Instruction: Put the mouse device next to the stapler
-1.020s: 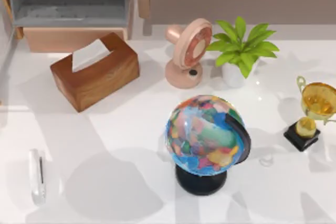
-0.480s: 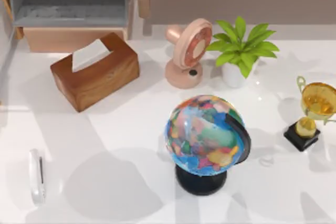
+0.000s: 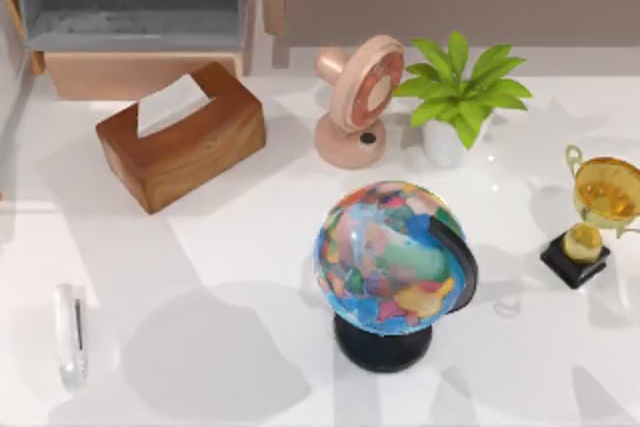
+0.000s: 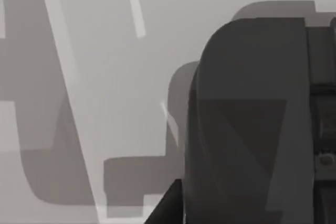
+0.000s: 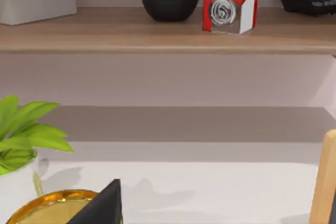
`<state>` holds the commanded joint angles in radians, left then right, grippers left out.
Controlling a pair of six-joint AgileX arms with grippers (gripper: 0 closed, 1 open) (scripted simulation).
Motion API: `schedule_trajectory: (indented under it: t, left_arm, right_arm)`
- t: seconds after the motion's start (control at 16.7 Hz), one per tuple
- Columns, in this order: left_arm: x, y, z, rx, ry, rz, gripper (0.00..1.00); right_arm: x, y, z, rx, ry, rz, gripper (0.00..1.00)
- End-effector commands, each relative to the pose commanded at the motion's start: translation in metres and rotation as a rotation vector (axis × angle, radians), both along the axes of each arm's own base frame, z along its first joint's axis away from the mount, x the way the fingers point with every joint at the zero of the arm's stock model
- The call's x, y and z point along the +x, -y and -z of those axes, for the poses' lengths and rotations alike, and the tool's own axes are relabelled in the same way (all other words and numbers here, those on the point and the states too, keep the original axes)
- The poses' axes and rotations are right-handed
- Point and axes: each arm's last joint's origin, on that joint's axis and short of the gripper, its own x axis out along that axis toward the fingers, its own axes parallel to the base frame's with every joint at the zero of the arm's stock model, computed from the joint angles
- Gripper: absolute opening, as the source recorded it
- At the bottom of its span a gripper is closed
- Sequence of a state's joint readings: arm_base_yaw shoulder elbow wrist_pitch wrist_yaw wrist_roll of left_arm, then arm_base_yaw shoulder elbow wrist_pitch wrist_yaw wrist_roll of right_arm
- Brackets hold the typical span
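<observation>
White table (image 3: pixel 250 277) holds 1 mouse device (image 3: pixel 71 335); 1 globe (image 3: pixel 392 257).

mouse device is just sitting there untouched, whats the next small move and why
Probably bring the left arm over the mouse device and lower toward it with fingers spread. The mouse device lies flat near the table's left front edge, apart from the tissue box and globe, with nothing gripping it, and that side is the left arm's. No stapler is recognisable yet, so grasping comes first.

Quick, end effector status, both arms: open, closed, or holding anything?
Left end effector: cannot be told; its wrist view shows a dark housing over the table.
Right end effector: cannot be told.
</observation>
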<state>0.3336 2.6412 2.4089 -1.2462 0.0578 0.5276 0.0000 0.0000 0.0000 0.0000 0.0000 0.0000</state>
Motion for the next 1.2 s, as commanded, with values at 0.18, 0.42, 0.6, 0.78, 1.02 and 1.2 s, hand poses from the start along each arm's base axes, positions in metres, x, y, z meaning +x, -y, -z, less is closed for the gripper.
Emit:
schedule_trajectory:
  t: [0.18,0.42,0.6,0.78,1.02,1.2]
  left_arm:
    - [0.000,0.000,0.000,0.000,0.000,0.000,0.00]
    - [0.000,0.000,0.000,0.000,0.000,0.000,0.00]
    - [0.000,-0.001,-0.002,0.002,0.003,0.000,0.00]
    - [-0.006,-0.003,-0.018,-0.004,0.023,-0.041,0.00]
    - [-0.021,0.000,-0.058,-0.002,0.086,-0.147,0.00]
    - [-0.034,0.021,-0.101,0.017,0.183,-0.215,0.00]
  right_arm:
    - [0.000,0.000,0.000,0.000,0.000,0.000,1.00]
    - [0.000,0.000,0.000,0.000,0.000,0.000,1.00]
    - [0.000,0.000,0.000,0.000,0.000,0.000,1.00]
    - [0.000,0.000,0.000,0.000,0.000,0.000,1.00]
    - [0.000,0.000,0.000,0.000,0.000,0.000,1.00]
    - [0.000,0.000,0.000,0.000,0.000,0.000,1.00]
